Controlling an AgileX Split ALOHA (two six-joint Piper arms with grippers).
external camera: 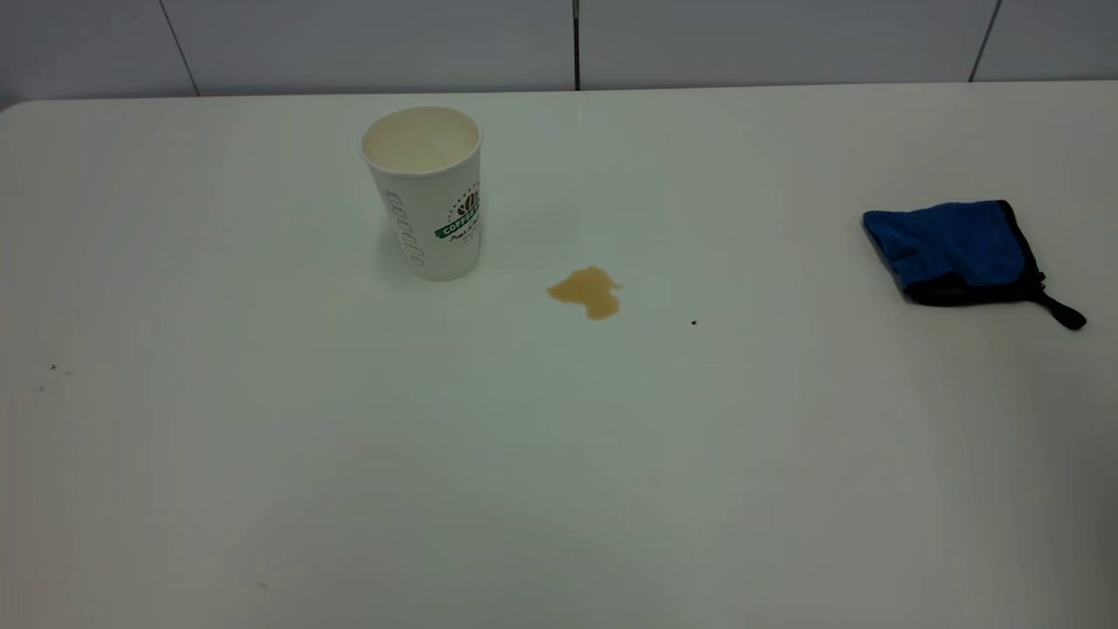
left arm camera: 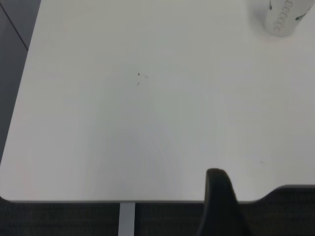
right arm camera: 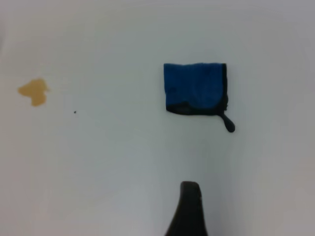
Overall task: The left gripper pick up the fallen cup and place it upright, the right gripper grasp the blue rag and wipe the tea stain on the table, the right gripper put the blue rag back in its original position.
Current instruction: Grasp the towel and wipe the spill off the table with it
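Note:
The cup [external camera: 425, 190] stands upright on the table [external camera: 559, 489], left of centre, with its cream interior showing. The tea stain [external camera: 587, 291] lies a little to the right of the cup's base. The blue rag [external camera: 956, 251] lies flat at the far right, its black loop tail pointing right. Neither gripper shows in the exterior view. My left gripper [left arm camera: 219, 199] is over the table's edge, far from the cup [left arm camera: 281, 18], and holds nothing. My right gripper [right arm camera: 189, 206] is above bare table, apart from the rag [right arm camera: 195, 87] and the stain [right arm camera: 34, 91].
A tiny dark speck [external camera: 693, 322] lies right of the stain, and a few more specks [external camera: 52, 369] at the far left. A grey panelled wall [external camera: 576, 44] runs behind the table's far edge. The table edge [left arm camera: 123, 200] shows in the left wrist view.

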